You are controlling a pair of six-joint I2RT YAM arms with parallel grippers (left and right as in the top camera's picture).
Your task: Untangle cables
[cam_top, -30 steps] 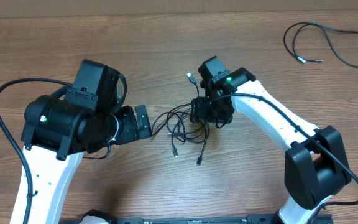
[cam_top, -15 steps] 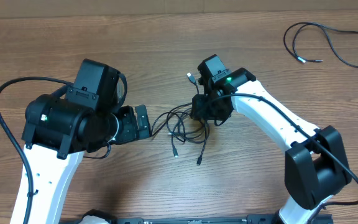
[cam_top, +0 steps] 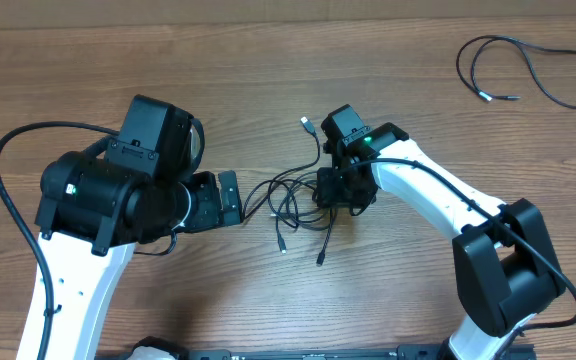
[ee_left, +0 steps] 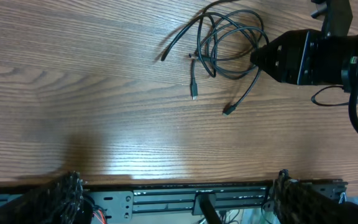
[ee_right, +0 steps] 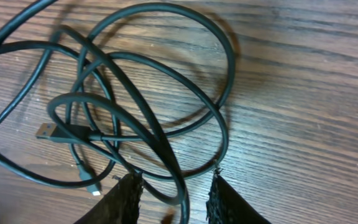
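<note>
Straddling 1 of the cables (ee_right: 156, 135): R gripper (ee_right: 176, 190) fingers; overhead hides it.

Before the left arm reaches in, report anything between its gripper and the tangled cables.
Nothing visible: only bare table lies between the open left gripper and the cables. The right gripper sits over the tangle's far side, out of that path.

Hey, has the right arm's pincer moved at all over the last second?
Yes. In the overhead view the right pincer has slid down-frame, toward the robot's base, away from the silver plug tip, which stays put above the tangled thin black cables.
</note>
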